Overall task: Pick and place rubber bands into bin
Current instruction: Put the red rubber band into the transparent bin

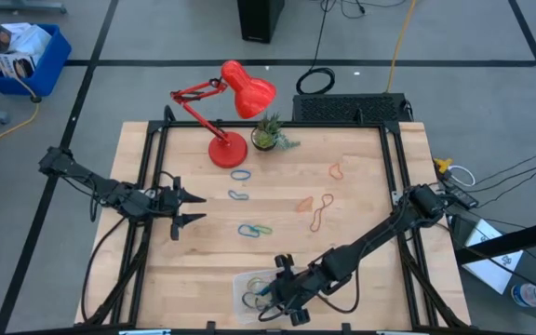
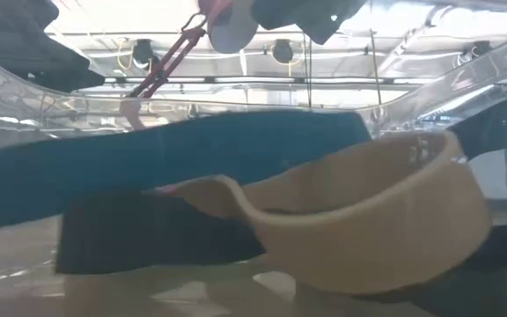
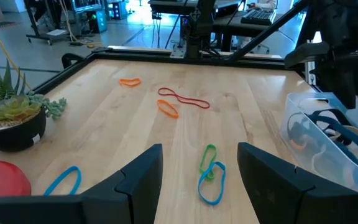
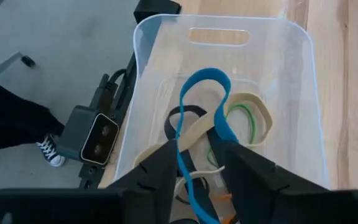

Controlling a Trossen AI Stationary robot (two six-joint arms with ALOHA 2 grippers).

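Bin (image 1: 254,288) at bottom centre holds several bands (image 4: 229,118) — right gripper (image 1: 282,290) parted over it, blue band (image 4: 194,118) between its fingers; left gripper (image 1: 194,207) open; about seven bands (image 1: 254,229) left on table (image 1: 361,177).

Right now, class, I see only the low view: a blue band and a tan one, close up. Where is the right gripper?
Observer: The right gripper is over the bin, at the table's edge.
Operator: Is it holding the blue band?
Observer: Its fingers stand apart; the blue band runs between them, into the bin.
Operator: Any bands outside?
Observer: Several bands on the table, ahead of the open left gripper.
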